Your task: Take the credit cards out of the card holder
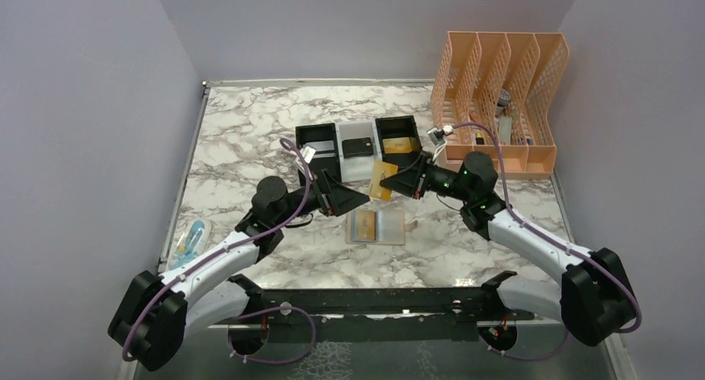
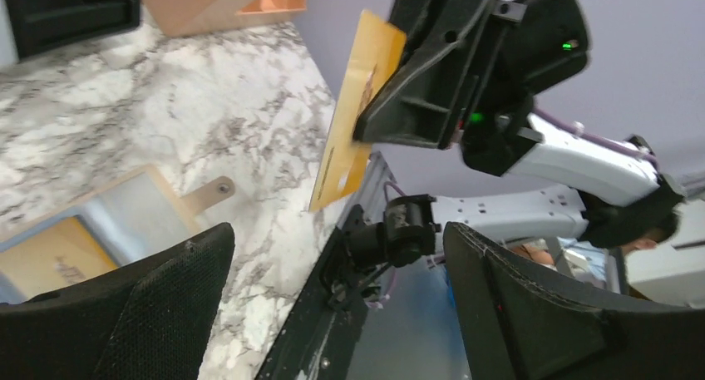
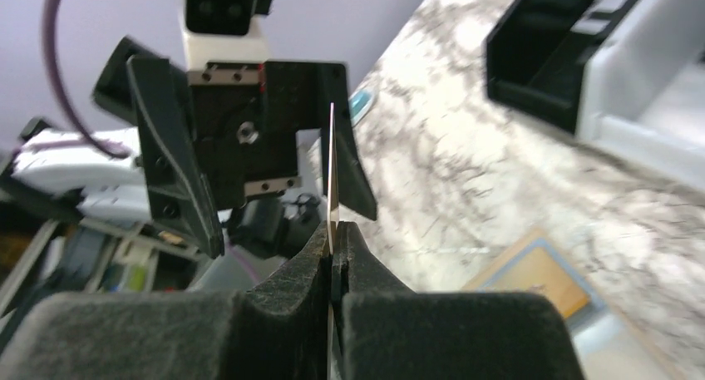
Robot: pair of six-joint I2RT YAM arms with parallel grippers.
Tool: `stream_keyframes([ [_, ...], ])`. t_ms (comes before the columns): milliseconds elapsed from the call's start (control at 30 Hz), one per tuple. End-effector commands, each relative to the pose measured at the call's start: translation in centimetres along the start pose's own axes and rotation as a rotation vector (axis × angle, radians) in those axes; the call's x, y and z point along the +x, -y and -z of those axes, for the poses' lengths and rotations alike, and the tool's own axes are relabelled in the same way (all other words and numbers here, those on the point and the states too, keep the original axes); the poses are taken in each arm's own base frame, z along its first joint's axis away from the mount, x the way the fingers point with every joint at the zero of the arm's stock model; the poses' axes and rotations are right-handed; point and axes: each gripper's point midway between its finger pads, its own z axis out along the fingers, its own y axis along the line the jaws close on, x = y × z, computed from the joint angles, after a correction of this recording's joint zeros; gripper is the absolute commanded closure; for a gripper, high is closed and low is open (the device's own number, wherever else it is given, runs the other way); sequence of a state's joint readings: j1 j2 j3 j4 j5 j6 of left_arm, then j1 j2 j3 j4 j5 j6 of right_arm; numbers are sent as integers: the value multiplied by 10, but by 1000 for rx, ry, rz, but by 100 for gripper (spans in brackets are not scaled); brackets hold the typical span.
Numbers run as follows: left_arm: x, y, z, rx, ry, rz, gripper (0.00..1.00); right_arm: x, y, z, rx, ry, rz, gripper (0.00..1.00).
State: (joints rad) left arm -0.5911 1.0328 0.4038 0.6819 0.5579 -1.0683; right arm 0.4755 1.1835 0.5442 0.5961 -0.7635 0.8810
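The tan card holder (image 1: 391, 228) lies open on the marble table, with a gold card (image 1: 363, 224) still in its left pocket. My right gripper (image 1: 399, 179) is shut on another gold card (image 1: 382, 181) and holds it tilted in the air above the holder. The left wrist view shows this held card (image 2: 357, 106) in the right gripper's fingers (image 2: 416, 89). In the right wrist view it stands edge-on (image 3: 332, 172) between the closed pads (image 3: 316, 259). My left gripper (image 1: 359, 199) is open and empty, facing the held card from the left, a little apart.
Behind the holder stands a row of small bins: a black one (image 1: 317, 145), a white one (image 1: 347, 165) with a dark card (image 1: 358, 147), and a black one (image 1: 384, 127) with a gold card (image 1: 399, 145). A peach mesh file organizer (image 1: 499, 97) stands back right. A bluish packet (image 1: 191, 240) lies at the left edge.
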Motion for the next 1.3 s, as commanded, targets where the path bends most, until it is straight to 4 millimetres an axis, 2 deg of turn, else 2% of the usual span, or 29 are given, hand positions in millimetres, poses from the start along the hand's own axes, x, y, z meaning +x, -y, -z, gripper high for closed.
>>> stream_keyframes([
  [0,-12,-26,7,-192,42,-71,1,-22,36,12,267,57,150,99],
  [133,-26,-50,25,-409,68,-160,1,-42,52,30,435,118,271,99],
  [267,-49,-66,64,-681,88,-310,1,-62,78,46,618,133,409,99],
  [400,-71,-69,98,-862,109,-434,1,-75,98,45,695,81,538,99],
  [533,-82,-72,120,-976,107,-514,1,-87,108,34,703,50,671,99],
  [700,-90,-81,138,-1071,116,-581,1,-108,135,34,812,1,943,99],
  [867,-87,-100,154,-1168,125,-606,1,-121,161,31,880,-118,1177,99],
  [933,-82,-109,159,-1193,117,-602,1,-126,170,28,902,-143,1226,99],
  [1033,-83,-109,158,-1193,119,-606,1,-127,185,21,913,-199,1257,99],
  [1267,-90,-112,162,-1236,131,-623,1,-114,226,5,900,-354,1300,99],
])
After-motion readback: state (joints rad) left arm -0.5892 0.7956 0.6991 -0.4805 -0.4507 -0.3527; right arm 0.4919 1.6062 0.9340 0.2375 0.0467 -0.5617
